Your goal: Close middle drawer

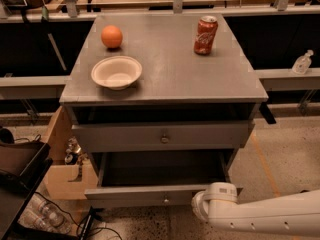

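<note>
Grey wood forms the middle drawer (130, 196), which is pulled well out of the bench (170, 69) toward the camera, with its dark inside showing behind the flat front. A small round knob (166, 200) sits at the centre of that front. The front's long axis runs left to right across the view. The travel that closes it runs square to that axis, away from the camera and into the bench body.

The gripper (212, 206) is at the white rounded end of the arm (270, 219), which reaches in from the lower right. It sits on the camera side of the drawer front, at its right-hand end. It is either touching the front or just beside it, and I cannot say which. The gripper is closed.

The drawer lies directly beyond the gripper, so I judge a straight push away from the camera to be the coming move. The knob is to the left of the gripper, so a push from here would land off-centre and might skew so long a front.

The taller drawer front (120, 136) above juts out only slightly. The orange (111, 36), bowl (116, 72) and Coca-Cola can (205, 35) stand on the bench top, well apart from the gripper.
</note>
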`<state>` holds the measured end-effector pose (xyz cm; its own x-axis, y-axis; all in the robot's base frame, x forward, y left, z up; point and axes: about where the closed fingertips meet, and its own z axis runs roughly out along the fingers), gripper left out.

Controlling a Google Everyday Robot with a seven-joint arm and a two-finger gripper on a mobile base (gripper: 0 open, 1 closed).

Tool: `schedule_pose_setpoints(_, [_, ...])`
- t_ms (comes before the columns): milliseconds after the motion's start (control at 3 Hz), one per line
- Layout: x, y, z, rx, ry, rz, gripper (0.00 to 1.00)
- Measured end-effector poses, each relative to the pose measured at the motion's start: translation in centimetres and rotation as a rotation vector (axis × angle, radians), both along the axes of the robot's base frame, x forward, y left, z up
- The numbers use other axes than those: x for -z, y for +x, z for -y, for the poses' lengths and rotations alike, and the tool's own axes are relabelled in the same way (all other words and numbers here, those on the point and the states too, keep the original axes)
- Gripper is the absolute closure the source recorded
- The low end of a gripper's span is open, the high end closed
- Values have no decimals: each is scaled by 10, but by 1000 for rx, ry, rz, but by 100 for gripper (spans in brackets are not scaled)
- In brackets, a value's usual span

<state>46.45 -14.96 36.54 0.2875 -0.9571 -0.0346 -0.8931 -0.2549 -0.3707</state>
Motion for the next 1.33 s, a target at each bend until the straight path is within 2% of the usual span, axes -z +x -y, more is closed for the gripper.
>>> schedule_pose_setpoints(333, [-4,36,7,-13,-13,27,100])
schedule_pose_setpoints(667, [-4,33,7,-13,-13,27,100])
schedule_pose_setpoints(1000, [-16,90,11,-58,-40,81,100])
schedule_pose_setpoints(1333, [-16,91,11,-58,-40,82,100])
